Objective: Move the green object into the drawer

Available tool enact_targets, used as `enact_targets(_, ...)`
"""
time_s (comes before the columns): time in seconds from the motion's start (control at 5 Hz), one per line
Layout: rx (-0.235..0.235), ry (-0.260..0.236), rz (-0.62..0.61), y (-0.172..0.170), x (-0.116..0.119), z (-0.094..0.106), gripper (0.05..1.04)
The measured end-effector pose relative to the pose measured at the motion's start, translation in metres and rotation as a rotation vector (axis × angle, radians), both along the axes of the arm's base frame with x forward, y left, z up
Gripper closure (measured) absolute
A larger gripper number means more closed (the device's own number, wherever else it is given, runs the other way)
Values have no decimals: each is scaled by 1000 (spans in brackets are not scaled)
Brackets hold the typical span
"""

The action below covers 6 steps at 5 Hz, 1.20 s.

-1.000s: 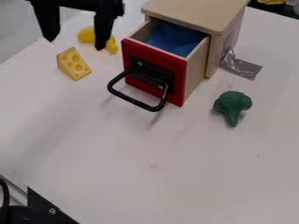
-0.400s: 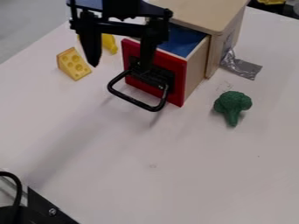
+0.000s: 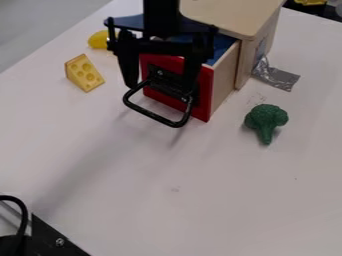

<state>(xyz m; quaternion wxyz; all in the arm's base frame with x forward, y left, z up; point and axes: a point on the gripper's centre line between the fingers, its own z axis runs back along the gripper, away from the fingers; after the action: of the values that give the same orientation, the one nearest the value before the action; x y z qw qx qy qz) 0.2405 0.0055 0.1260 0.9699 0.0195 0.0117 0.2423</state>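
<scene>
the end effector point(image 3: 160, 89) hangs in front of the drawer, its two fingers point(image 3: 127, 69) spread apart with nothing clamped between them. in this view they overlap the black handle point(image 3: 154, 116) and the red front point(image 3: 204, 102); whether either finger touches them i cannot tell. the drawer point(image 3: 226, 71) is pulled partly out of the wooden box point(image 3: 235, 16), and some of its blue inside point(image 3: 224, 46) shows behind the end effector.

beyond the box's near side, the green object point(image 3: 266, 119), shaped like broccoli, lies on the white worktop point(image 3: 137, 190), well apart from the end effector. its stem points towards the camera. a strip of silver tape point(image 3: 280, 78) lies between it and the box's side. on the other side of the drawer are a yellow cheese wedge point(image 3: 84, 74) and a rounded yellow item point(image 3: 99, 40), neither of them needed.

the step in hand looks to be reaching the green object, since the drawer seems open enough to take it. best to lift clear of the handle first, so that a fingertip does not hook it and drag the drawer, then cross over and come straight down with a finger on each side of the bushy head. the stem is narrower and may let the piece swivel. close gently, then raise it well above the red front before bringing it over the blue part.
</scene>
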Motion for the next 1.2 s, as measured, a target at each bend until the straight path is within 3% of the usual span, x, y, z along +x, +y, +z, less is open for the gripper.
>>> enact_targets(0.4, 2, 36, 32, -13, 29, -12, 84)
enact_targets(1.0, 14, 28, 49, -61, 62, -26, 84)
enact_targets(1.2, 31, 27, 55, -79, 76, -41, 84)
